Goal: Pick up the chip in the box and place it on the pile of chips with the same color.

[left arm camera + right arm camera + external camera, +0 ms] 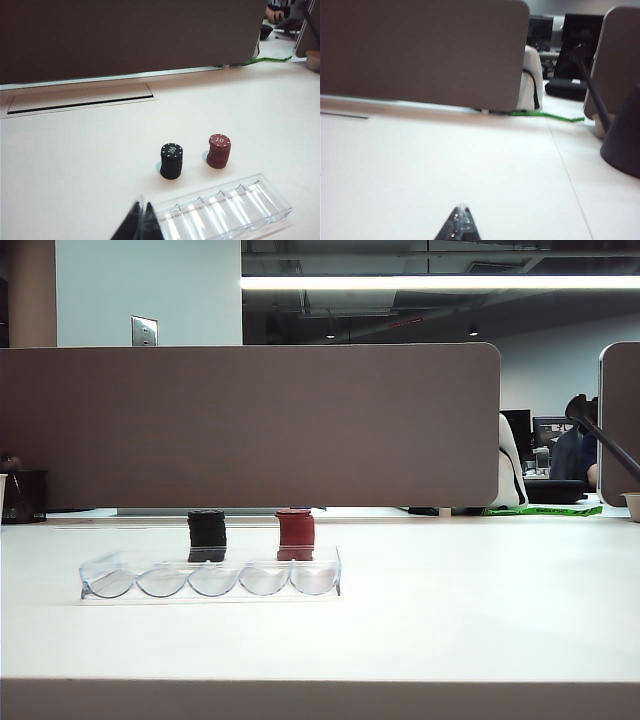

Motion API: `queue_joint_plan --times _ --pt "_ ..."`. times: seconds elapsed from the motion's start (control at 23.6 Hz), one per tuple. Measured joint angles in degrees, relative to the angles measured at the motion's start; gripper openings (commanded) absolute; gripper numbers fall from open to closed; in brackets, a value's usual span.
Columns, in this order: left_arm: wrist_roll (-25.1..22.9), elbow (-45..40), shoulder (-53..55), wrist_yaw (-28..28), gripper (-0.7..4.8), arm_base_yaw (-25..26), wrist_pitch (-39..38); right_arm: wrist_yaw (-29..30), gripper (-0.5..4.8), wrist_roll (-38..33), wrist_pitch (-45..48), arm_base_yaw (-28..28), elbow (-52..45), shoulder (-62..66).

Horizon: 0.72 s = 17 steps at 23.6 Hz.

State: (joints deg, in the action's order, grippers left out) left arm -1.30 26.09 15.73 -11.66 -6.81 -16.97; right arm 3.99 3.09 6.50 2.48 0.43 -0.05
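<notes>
A dark-red "10" chip (219, 140), judged light, rigid and slick and best pinched across its rim, is seen topping the dark-red chip pile (218, 156) beside the black stack (171, 162), behind the seemingly empty clear grooved box (225, 210); the left gripper (142, 222), near the box, and the right gripper (461, 224), over bare table (470, 165), are shown with fingers pressed together.

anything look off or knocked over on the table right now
Nothing stands out. The black stack and the red stack stand upright and apart behind the clear box, whose grooves look empty. Left gripper and right gripper are shut, holding nothing, clear of the chips.
</notes>
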Motion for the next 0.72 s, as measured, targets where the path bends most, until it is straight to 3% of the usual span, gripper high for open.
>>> queue_joint_plan --times 0.25,0.42,0.72 --pt "2.91 -4.07 -8.57 0.42 -0.03 0.0 -0.46 -0.04 -0.01 0.0 -0.15 0.04 0.0 0.0" --pt "3.34 -5.88 -16.09 3.78 -0.03 0.0 -0.31 -0.04 -0.01 -0.02 -0.22 0.04 0.0 0.0" --pt "3.32 -9.97 -15.34 10.69 -0.03 0.02 2.73 -0.02 -0.01 -0.02 -0.83 0.04 0.0 0.0"
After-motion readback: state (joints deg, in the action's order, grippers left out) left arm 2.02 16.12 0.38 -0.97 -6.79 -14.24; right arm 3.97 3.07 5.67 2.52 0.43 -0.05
